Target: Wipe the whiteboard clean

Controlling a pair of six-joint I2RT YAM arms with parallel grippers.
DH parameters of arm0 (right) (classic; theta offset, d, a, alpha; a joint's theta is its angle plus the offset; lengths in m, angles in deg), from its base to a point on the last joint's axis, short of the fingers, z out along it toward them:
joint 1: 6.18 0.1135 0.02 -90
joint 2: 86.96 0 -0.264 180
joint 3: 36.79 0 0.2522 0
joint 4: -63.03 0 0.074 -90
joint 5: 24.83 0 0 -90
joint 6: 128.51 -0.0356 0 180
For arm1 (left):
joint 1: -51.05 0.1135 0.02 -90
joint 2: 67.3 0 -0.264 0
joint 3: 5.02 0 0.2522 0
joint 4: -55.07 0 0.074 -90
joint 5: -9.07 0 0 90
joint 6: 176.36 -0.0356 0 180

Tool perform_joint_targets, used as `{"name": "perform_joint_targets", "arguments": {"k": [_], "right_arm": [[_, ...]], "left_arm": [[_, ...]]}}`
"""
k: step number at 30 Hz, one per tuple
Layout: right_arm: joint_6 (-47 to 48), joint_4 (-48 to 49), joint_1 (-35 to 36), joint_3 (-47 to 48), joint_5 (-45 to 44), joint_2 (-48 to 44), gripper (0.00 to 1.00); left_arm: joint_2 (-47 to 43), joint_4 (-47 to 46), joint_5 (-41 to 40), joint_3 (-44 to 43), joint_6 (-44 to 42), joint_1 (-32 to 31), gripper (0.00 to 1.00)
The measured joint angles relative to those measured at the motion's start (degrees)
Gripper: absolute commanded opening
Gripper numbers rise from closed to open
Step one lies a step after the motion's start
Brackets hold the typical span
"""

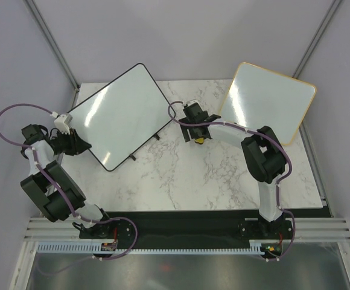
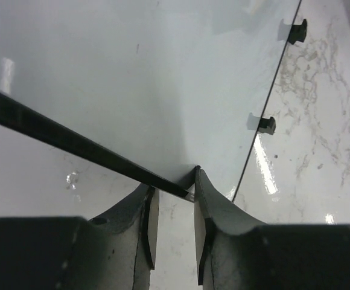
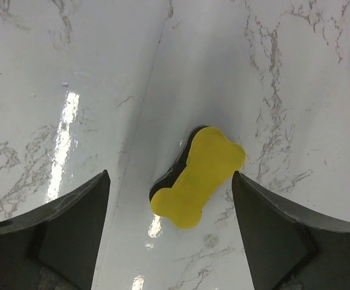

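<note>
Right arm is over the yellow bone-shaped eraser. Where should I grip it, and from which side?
Grip the eraser at its narrow waist, coming straight down. It lies flat on the table, long axis diagonal in the right wrist view, so the open right gripper likely needs some wrist rotation to set its fingers across the waist, not the wider lobed ends.

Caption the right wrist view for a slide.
Open right gripper above yellow bone-shaped eraser lying on marble table.
</note>
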Motion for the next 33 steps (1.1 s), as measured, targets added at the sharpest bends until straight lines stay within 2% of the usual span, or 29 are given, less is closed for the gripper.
{"name": "perform_joint_targets", "arguments": {"k": [4,11,22,28,29,30,33], "right_arm": [[-0.09,0.42,0.07,0.00,1.05,-0.04,0.87],[-0.20,0.85,0.07,0.00,1.99,-0.04,0.87],[-0.61,1.60,0.11,0.00,2.38,-0.04,0.87],[-0.63,1.86,0.11,0.00,2.38,-0.04,0.88],[-0.63,1.99,0.11,0.00,2.40,-0.04,0.87],[-0.63,2.14,0.11,0.00,2.40,-0.04,0.88],[-0.63,2.62,0.11,-0.02,2.43,-0.04,0.87]], "left_arm": [[0.26,-1.84,-2.86,0.00,-0.39,0.28,0.34],[0.26,-4.74,-5.22,0.00,-3.17,0.31,0.45],[0.24,-6.03,-6.08,0.00,-4.68,0.31,0.50],[-0.02,-6.29,-6.54,0.00,-5.20,0.35,0.65],[-0.09,-6.32,-6.58,0.00,-5.29,0.35,0.75],[-0.17,-6.40,-6.64,0.00,-5.51,0.35,0.81],[-0.55,-6.43,-6.73,0.00,-5.77,0.37,0.88]]}}
